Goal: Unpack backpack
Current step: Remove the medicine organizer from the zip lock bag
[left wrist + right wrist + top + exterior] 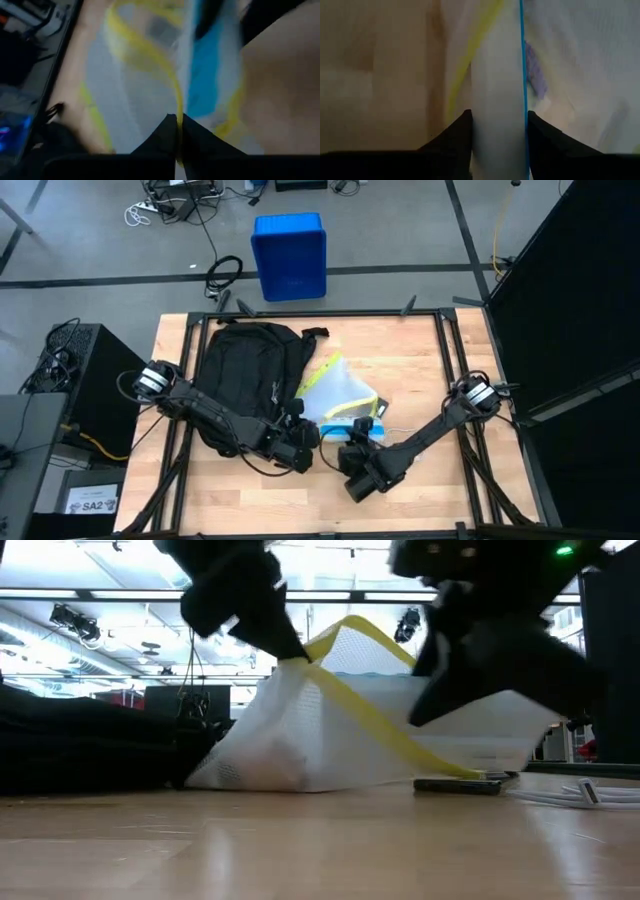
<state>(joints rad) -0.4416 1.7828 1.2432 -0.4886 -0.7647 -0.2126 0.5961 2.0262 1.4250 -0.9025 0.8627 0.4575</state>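
Flat dark gadget (458, 785) on table (420, 480); mesh pouch (335, 395), yellow trim pinched by left gripper (179, 120), right gripper (497, 125) clamping blue-and-white packet; backpack (245, 370) table-left, likely soft, floppy: best taken by strap.

Left pincer (300, 442) pinched tight, right pincer (358, 442) partly parted, both arms reaching inward, meeting near table centre
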